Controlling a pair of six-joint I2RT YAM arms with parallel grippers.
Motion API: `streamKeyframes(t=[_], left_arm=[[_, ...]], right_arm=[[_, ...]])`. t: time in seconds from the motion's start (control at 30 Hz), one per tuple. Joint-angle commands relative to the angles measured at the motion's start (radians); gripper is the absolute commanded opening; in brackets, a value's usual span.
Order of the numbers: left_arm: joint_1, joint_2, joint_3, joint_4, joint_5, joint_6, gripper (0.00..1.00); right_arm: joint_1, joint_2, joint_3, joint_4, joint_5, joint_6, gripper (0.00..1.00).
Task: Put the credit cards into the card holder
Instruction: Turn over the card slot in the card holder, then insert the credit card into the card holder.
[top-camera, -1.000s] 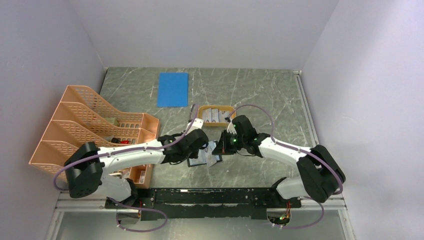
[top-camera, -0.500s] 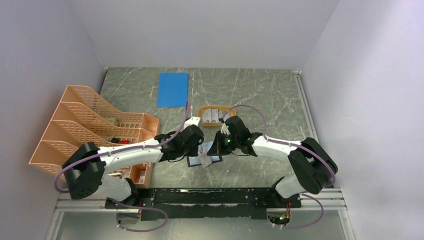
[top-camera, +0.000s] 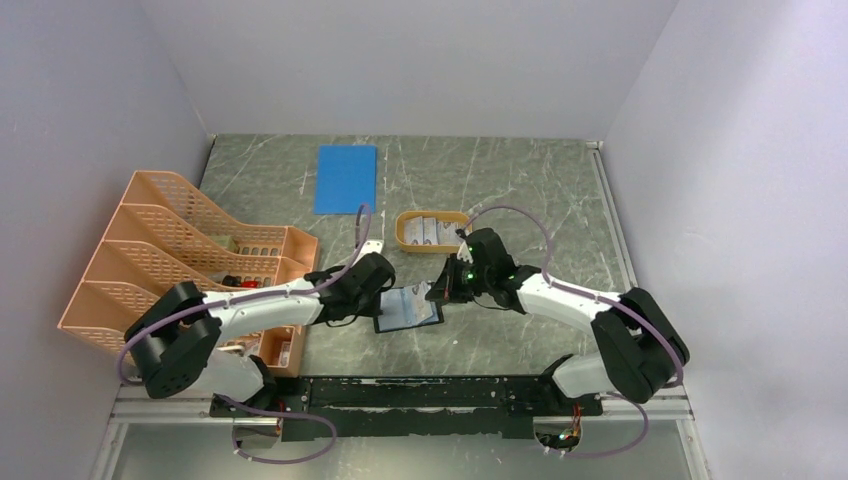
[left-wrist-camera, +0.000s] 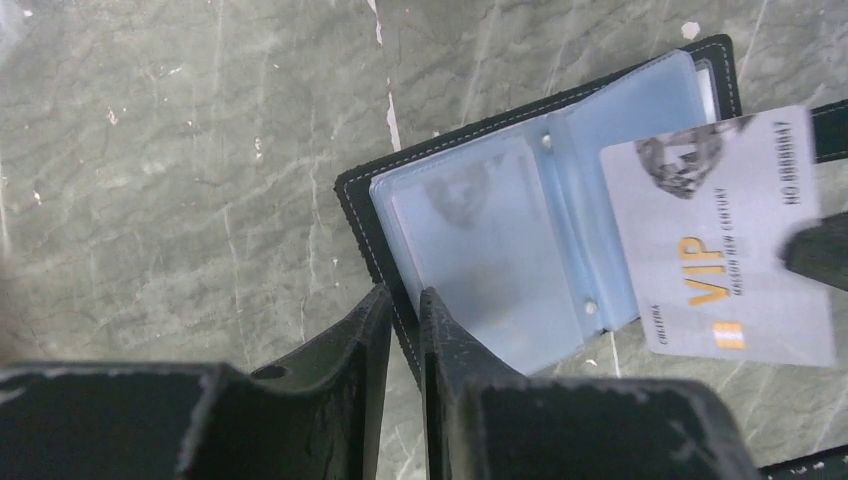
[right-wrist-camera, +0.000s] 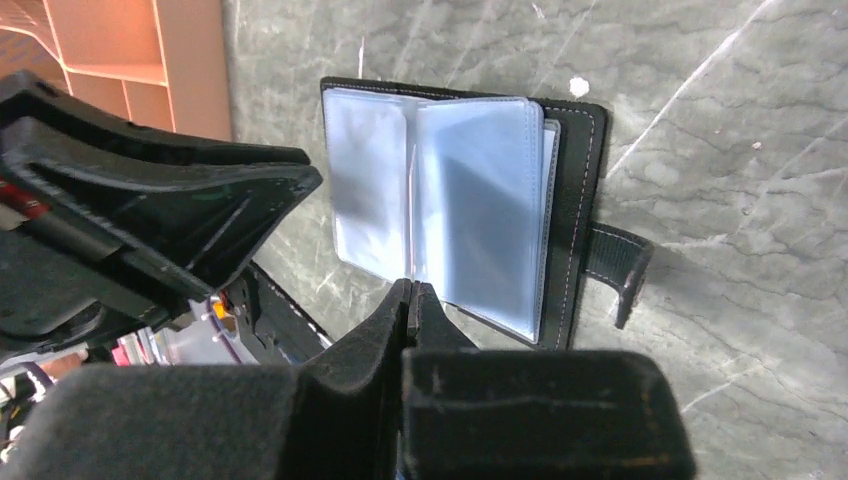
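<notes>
Pale lilac-grey walls (top-camera: 400, 60) on three sides, grey-green marbled tabletop (top-camera: 520, 180) with white veins, light seemingly even

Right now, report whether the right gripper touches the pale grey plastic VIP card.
Touching. The right wrist view shows the right gripper shut on the pale grey VIP card, seen edge-on.

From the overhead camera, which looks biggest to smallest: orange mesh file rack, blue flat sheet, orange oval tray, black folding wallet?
Orange mesh file rack
Blue flat sheet
Orange oval tray and black folding wallet: about alike, unranked
</notes>
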Motion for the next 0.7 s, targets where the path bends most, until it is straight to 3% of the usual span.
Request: streamKeyframes(t=[0.0,0.67], left_arm=[[0.012,-0.066,-0.034,-0.003,-0.011,-0.037,0.23],[0.062,-0.038,-0.119,0.019,0.061,-0.071,0.17]], right_arm=[[-0.002,0.039,-0.001,0.063,-0.032,-0.004,0.0],[0.003,0.128,-0.027,0.185,-0.073,0.032,0.0]])
